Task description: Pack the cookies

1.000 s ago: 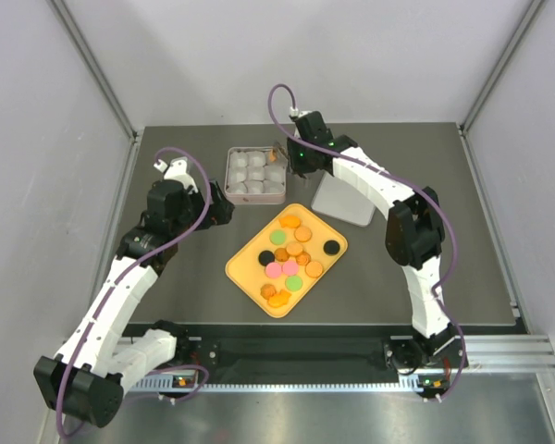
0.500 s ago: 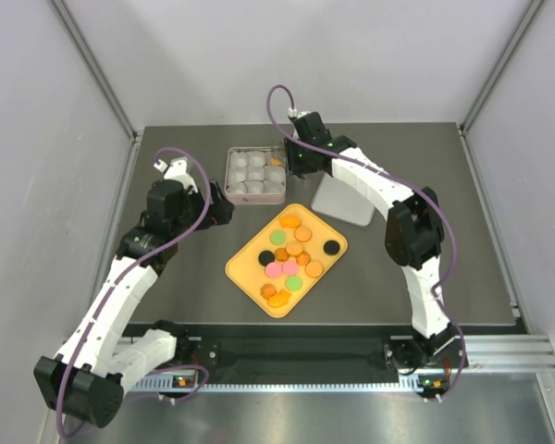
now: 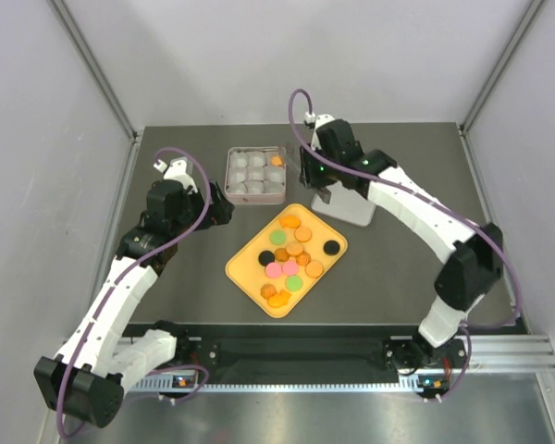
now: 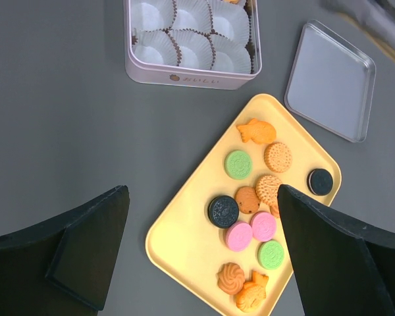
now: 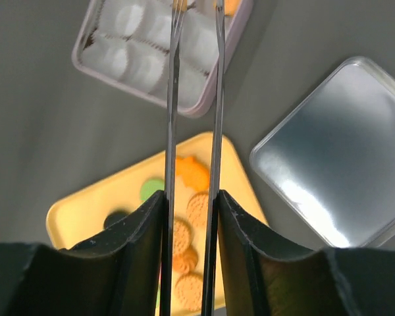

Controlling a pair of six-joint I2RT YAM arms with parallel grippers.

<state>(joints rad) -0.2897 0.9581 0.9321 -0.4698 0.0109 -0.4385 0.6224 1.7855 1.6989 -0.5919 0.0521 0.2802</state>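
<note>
Started up top: caught a pink tin [image 3: 256,197] at the back of the dark tabletop [image 3: 398,277], packed with white paper cups [image 3: 245,171], just one orange cookie [image 3: 276,160] tucked in its far right corner cup. Found the other cookies [image 3: 289,267] nearer in, heaped on a yellow tray [image 3: 242,269], mostly orange with pink, green and black among them, plus a lone black cookie [image 3: 332,247] off by the tray's right edge. Noted the silver lid [image 3: 344,209] lying flat to the right of the tin, partly covered by the right arm [image 3: 398,190].

Over to the left wrist: saw the left hand [image 4: 201,197] spread wide, gripping nothing, hanging above the bare tabletop left of the tray.

On to the right wrist: picked out the right hand [image 5: 197,10], thin blades a narrow slit apart, nothing between them, tips showing against the tin's cups just beside that orange cookie, with tray and lid blurred below.
</note>
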